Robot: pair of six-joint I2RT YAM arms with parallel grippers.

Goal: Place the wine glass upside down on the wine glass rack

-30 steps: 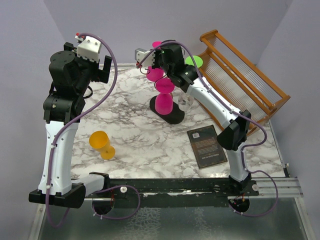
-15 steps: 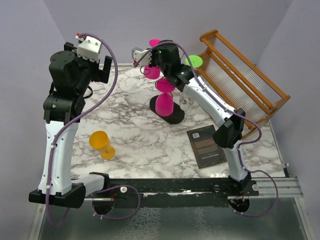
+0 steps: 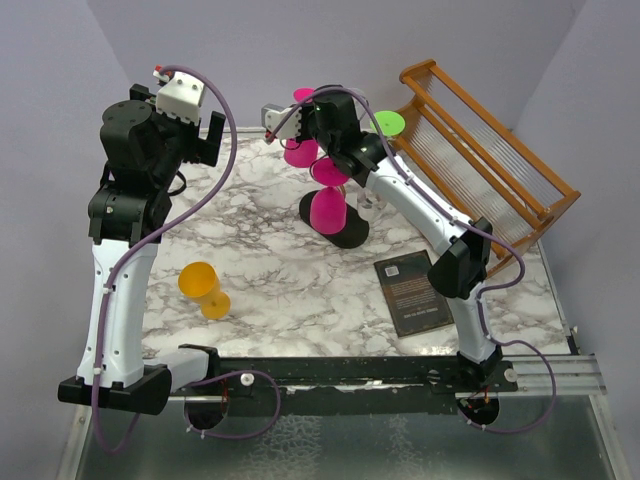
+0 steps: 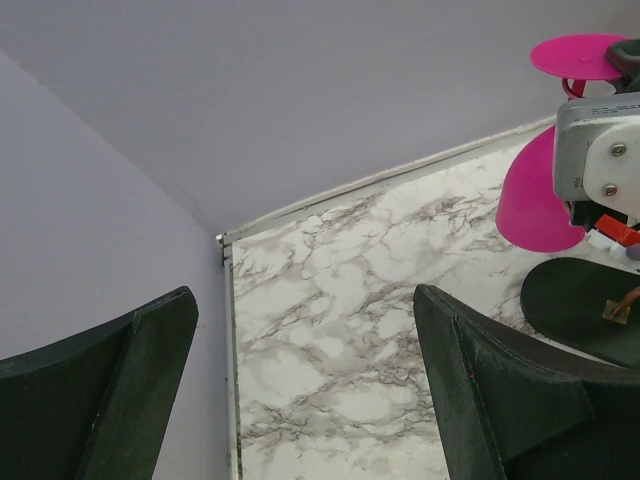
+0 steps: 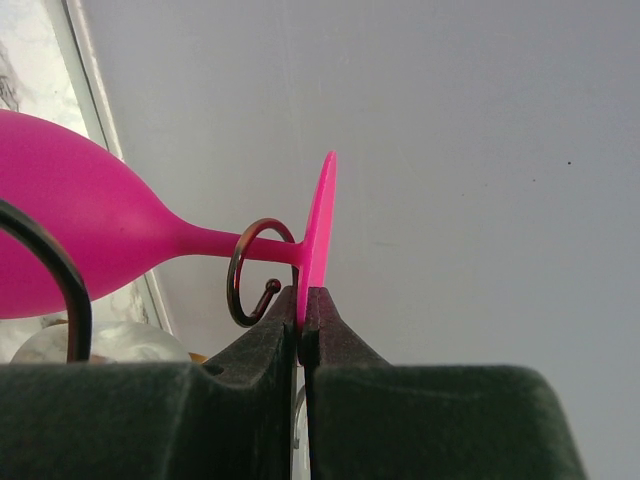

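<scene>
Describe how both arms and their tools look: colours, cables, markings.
Both have white link shells and black joint housings: the left arm and the right arm. A purple cable loops along each. Each wrist carries a pale camera box. The left tool and right tool have black wedge-shaped fingers. No markings are readable.

One arm folded upright, the other stretched far across

We see the left arm [image 3: 125,200] reared up at the left of the top view, elbow high, the left gripper [image 3: 208,140] raised at upper left with its fingers [image 4: 110,390] spread wide apart; the right arm [image 3: 420,205] reaches from lower right to upper centre; the right gripper [image 5: 301,300] is pinched tight on the foot of the pink wine glass [image 5: 90,240].
</scene>
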